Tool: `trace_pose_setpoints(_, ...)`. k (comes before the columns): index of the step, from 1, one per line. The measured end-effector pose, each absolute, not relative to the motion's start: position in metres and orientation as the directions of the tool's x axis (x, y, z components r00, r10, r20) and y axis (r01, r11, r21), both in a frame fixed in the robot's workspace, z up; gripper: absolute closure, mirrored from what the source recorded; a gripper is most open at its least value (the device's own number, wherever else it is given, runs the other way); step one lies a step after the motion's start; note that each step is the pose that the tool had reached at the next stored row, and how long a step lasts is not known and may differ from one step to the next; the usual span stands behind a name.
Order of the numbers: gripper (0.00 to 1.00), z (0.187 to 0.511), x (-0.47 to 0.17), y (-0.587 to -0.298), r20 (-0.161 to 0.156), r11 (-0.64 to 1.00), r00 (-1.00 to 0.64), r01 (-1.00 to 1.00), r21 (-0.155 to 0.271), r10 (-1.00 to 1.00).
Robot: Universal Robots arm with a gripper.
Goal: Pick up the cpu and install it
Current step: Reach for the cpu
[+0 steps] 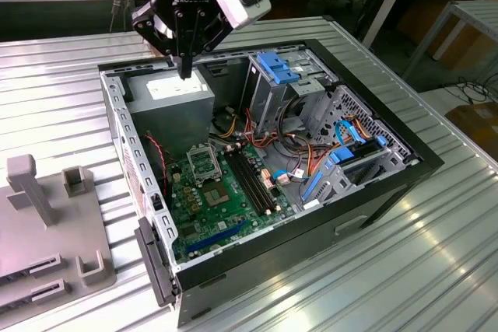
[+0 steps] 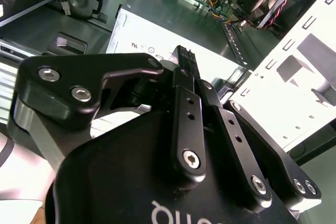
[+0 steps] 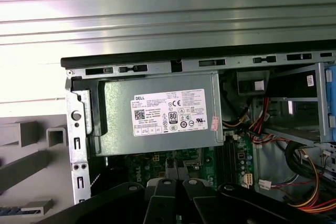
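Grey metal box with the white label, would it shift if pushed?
Probably not: the grey metal box with the white label sits tucked into a corner of the open black computer case. Its sheet-metal walls look stiff, and its smooth top seems slippery.

The gripper (image 1: 184, 68) is smooth black with a faint satin sheen, and its links carry bright steel screw heads (image 2: 191, 159). Directly beneath it, the power supply box (image 3: 115, 129) is dull grey sheet metal bearing a white paper label (image 3: 170, 112). Lower and further out from the gripper, the motherboard (image 1: 222, 207) is lacquered green and slightly glossy. The drive latches (image 1: 276, 68) beside the gripper look like blue plastic. The table (image 1: 436, 254) is ribbed bare metal, shiny with glare. Well away from the gripper, the stand (image 1: 47, 223) is matt grey, seemingly plastic.
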State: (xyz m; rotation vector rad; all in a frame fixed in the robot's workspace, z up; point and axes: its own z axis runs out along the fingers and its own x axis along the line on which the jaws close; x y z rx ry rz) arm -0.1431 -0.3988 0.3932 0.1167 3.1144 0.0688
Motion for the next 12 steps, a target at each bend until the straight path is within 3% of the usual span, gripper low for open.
trace_pose_setpoints(12, 0.89, 0.3932, -0.1457, -0.3989, -0.023, 0.996, -0.997, 0.074, 0.045, 0.075)
